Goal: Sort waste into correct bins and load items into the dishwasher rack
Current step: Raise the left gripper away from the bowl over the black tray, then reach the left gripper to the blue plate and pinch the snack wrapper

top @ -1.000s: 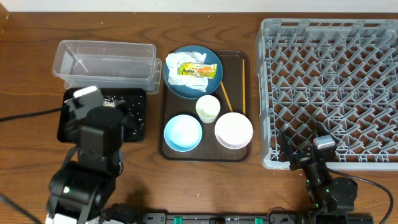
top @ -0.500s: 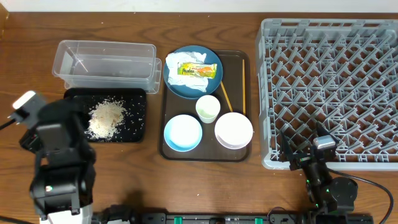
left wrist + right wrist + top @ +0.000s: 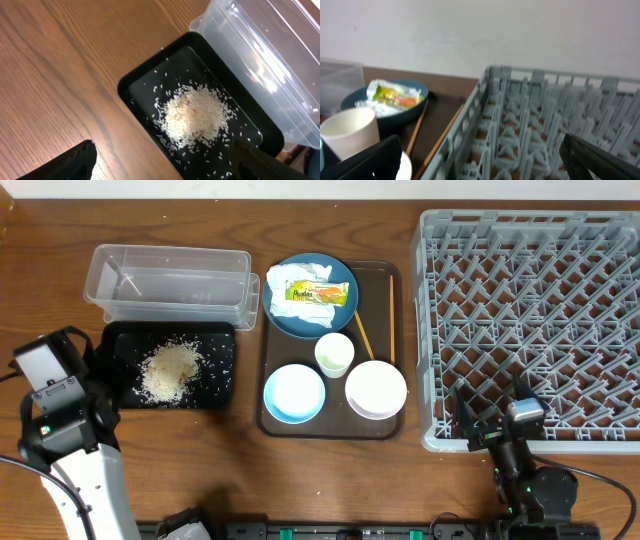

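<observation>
The black tray (image 3: 222,370) holds a pile of rice scraps (image 3: 168,370); the clear tub (image 3: 168,280) stands behind it. My left gripper (image 3: 165,170) is open and empty, above the table at the tray's near-left edge, with the rice (image 3: 194,115) ahead. The dark blue plate (image 3: 335,320) carries tissue (image 3: 290,278) and the snack wrapper (image 3: 318,293). The cup (image 3: 335,354), light blue bowl (image 3: 294,393), white bowl (image 3: 376,388) and chopsticks (image 3: 361,333) lie on the brown tray. My right gripper (image 3: 485,165) is open and empty at the front-left corner of the rack (image 3: 540,320).
The brown serving tray (image 3: 385,425) sits between the bins and the rack. My left arm (image 3: 60,415) stands at the table's left front. In the right wrist view the rack wall (image 3: 470,120) is close in front, with the cup (image 3: 347,132) and plate (image 3: 410,114) to the left.
My left arm has swung left and toward the front, off the black tray, uncovering the rice pile. The right arm has not moved.
</observation>
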`<state>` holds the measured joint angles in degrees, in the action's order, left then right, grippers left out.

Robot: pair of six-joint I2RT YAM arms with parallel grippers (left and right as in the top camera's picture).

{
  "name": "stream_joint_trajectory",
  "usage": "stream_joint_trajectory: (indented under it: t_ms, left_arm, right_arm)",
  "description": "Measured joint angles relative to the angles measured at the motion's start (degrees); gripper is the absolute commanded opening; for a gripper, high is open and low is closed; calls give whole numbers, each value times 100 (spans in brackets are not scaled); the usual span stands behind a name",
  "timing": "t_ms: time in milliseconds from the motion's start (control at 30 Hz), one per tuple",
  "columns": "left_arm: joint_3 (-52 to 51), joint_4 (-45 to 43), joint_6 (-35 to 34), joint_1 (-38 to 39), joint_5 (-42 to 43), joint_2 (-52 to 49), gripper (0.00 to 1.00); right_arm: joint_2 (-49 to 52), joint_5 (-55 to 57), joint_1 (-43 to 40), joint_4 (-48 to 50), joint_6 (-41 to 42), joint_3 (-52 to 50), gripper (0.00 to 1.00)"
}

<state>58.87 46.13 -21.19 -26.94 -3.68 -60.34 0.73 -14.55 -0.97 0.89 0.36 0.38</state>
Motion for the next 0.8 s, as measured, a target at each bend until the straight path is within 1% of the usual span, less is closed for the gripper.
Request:
stream_joint_trajectory:
  t_ms: [233,300,467,500,567,667,800]
  left_arm:
    - [0,0,0,0,118,-4,88]
    - [0,-4,0,-2,184,-4,88]
    - [2,2,0,-2,492,-4,88]
    - [2,-2,0,-2,623,-4,88]
    - [2,0,0,-2,831,-4,88]
    - [2,2,0,-7,1362,-4,88]
    - [2,-39,26,-4,2485,-4,88]
  right_arm:
    - [2,-201,0,155,72,-2,99]
    - [11,-271,0,605,105,-2,99]
    - [15,-664,0,2210,225,0,99]
    - [11,-748,0,2549,247,2,99]
    - [15,-798,0,2872,264,-2,99]
    - [13,-767,0,3436,289,-2,99]
    - [13,-293,0,3493,306,-2,99]
